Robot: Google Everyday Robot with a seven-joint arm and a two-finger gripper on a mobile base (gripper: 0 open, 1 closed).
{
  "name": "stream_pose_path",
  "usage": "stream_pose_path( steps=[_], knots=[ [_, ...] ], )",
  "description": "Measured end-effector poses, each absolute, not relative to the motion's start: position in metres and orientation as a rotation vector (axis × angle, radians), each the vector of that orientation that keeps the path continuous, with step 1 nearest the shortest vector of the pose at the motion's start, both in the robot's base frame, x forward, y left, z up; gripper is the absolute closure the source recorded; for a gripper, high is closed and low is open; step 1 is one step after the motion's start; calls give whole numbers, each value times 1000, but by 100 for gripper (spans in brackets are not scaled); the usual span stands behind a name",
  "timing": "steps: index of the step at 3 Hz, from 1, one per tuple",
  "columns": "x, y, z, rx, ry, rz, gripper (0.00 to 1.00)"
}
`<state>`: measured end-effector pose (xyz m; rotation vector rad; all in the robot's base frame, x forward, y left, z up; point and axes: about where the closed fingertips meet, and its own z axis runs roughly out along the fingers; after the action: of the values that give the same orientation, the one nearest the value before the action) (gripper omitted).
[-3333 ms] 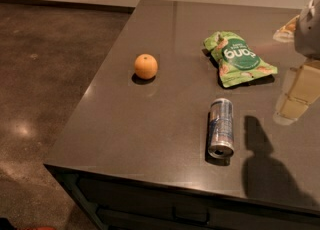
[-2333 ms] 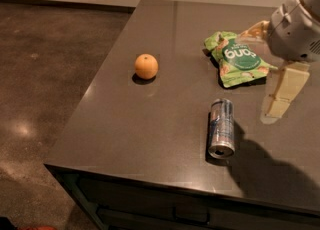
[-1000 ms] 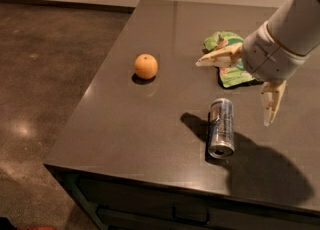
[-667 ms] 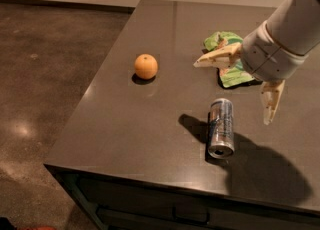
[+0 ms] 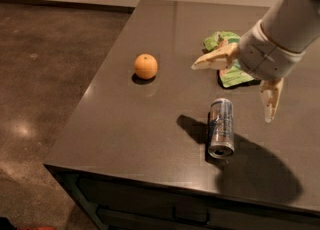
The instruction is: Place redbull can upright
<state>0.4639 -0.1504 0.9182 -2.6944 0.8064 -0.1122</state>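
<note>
My arm (image 5: 287, 24) runs out past the top right corner, so only its wrist end shows. My pincer (image 5: 232, 93), spread wide above the table (image 5: 150, 124) between the green bag (image 5: 220, 39) and the redbull can (image 5: 221, 128), covers much of that bag. The table's right side is cut off. The can's lettering is too blurred to read.

- Glossy metal is being recorded on redbull can (image 5: 221, 134).
- Matt cream plastic is being recorded on gripper (image 5: 232, 93), above the can.
- Smooth sheen is being recorded on table (image 5: 125, 124).
</note>
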Motion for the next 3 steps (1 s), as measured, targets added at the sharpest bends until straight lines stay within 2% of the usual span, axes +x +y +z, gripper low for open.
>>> stream_pose_path(
  steps=[3],
  knots=[
    [430, -158, 885, -2994, 587, -123, 0]
  ],
)
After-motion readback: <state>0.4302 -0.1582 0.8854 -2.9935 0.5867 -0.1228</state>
